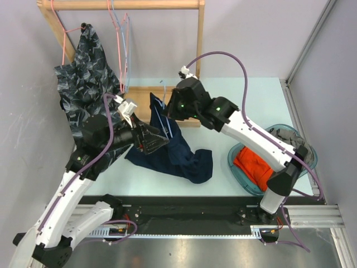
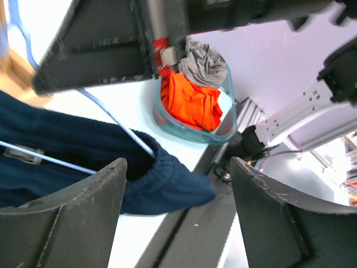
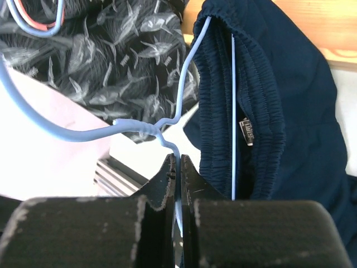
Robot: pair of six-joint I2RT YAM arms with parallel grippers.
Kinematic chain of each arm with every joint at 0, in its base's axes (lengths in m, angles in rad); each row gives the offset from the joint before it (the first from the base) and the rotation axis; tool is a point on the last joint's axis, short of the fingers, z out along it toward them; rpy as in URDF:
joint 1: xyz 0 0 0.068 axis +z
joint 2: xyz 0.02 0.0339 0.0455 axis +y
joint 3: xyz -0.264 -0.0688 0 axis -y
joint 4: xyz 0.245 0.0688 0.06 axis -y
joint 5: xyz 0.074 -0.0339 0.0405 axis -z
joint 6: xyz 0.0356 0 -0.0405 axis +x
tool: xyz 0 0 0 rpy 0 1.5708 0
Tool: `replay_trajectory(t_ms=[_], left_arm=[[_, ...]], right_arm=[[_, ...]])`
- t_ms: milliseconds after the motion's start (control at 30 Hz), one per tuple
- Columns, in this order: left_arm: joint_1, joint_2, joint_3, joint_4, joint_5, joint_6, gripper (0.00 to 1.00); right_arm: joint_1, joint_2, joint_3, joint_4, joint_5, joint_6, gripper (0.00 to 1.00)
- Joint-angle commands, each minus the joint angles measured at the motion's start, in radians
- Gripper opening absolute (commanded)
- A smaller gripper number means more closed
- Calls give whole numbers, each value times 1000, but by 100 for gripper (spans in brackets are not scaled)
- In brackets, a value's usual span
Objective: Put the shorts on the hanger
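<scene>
The right claw (image 3: 177,162) pinches shut on the hanger (image 3: 184,95), steadying it inside the shorts (image 3: 279,111) just ahead, while the left claw (image 2: 177,167) gapes wide and empty around their edge.

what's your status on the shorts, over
Right tool shut on light-blue hanger. Hanger arm inside navy shorts waistband. Left tool open over shorts hem. Leaf-print garment hangs close by.

Orange garment (image 1: 254,162) lies in tub (image 1: 234,167); leaf-print garment (image 1: 83,78) hangs from rack (image 1: 128,4).
</scene>
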Motion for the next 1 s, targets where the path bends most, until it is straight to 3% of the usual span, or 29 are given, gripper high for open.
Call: replay_trajectory(t_ms=[0, 200, 300, 567, 967], left_arm=[[-4, -10, -65, 66, -56, -158, 77], [-4, -55, -125, 55, -113, -174, 69], [11, -75, -152, 51, -109, -194, 58], [131, -124, -254, 64, -118, -304, 45], [212, -193, -310, 58, -124, -335, 48]], right_arm=[[46, 23, 108, 66, 112, 97, 0], [95, 42, 122, 82, 146, 114, 0], [113, 58, 129, 76, 155, 136, 0], [159, 93, 159, 73, 222, 176, 0], [204, 162, 208, 60, 258, 246, 0]])
